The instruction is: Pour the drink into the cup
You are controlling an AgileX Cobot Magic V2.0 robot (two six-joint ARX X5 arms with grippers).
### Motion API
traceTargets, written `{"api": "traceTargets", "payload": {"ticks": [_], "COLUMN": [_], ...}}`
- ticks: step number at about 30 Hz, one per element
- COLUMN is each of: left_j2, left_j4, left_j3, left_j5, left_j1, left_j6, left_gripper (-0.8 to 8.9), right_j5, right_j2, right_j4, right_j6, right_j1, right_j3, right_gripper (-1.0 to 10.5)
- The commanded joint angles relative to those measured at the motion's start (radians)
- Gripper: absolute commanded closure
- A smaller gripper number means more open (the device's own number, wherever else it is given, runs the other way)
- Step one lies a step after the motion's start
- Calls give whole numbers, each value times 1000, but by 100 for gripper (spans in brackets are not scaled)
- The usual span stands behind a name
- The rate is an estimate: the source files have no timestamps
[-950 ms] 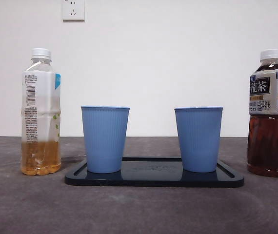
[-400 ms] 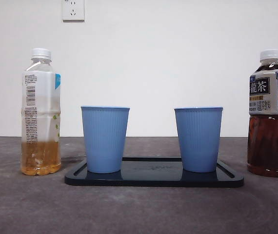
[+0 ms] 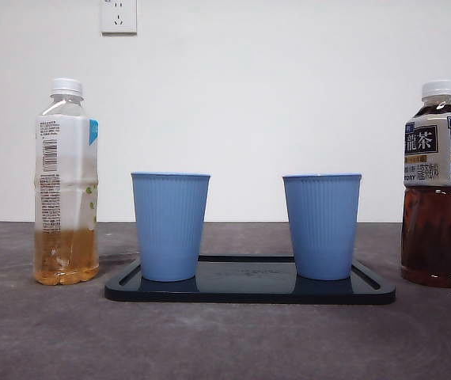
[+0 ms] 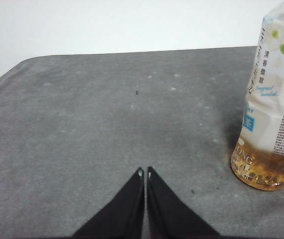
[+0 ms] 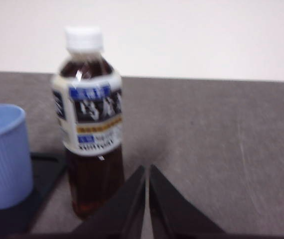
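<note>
Two blue ribbed cups (image 3: 170, 226) (image 3: 322, 226) stand upright on a black tray (image 3: 249, 290) at the table's middle. A capped bottle with pale amber drink (image 3: 66, 182) stands left of the tray, also in the left wrist view (image 4: 274, 104). A capped dark tea bottle (image 3: 437, 186) stands at the right, and the right wrist view shows the same dark tea bottle (image 5: 89, 124) beside one cup (image 5: 2, 154). My left gripper (image 4: 144, 173) is shut and empty, apart from the amber bottle. My right gripper (image 5: 147, 169) is shut and empty, close to the tea bottle. Neither arm appears in the front view.
The grey table (image 3: 225, 340) runs to a white wall with power sockets (image 3: 119, 16). The tray's raised rim (image 5: 45, 159) lies just beside the tea bottle.
A black arm tip at the front view's right edge, seen one second ago, has gone out of view. Bottles, cups and tray have not moved.
</note>
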Motion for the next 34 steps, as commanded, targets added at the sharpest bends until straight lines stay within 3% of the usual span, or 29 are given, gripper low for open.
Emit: {"api": "traceTargets", "payload": {"ticks": [1,13,34], "left_j2": [-1,-1,-1], "left_j4": [-5,-5,-4], "left_j3": [-21,-21,-21], "left_j5": [-2,-2,-2], "left_j1": [2,2,2], "left_j6": [5,5,5], "left_gripper": [806,806,806], "right_j5": [7,3,3], "right_j2": [-12,-16,-16], "right_j4": [13,-63,-40], "right_j6": [-5,6,5], "right_j1": [-3,-3,-2], "right_j3": [-24,-48,-48], "right_gripper": [939,939,939]}}
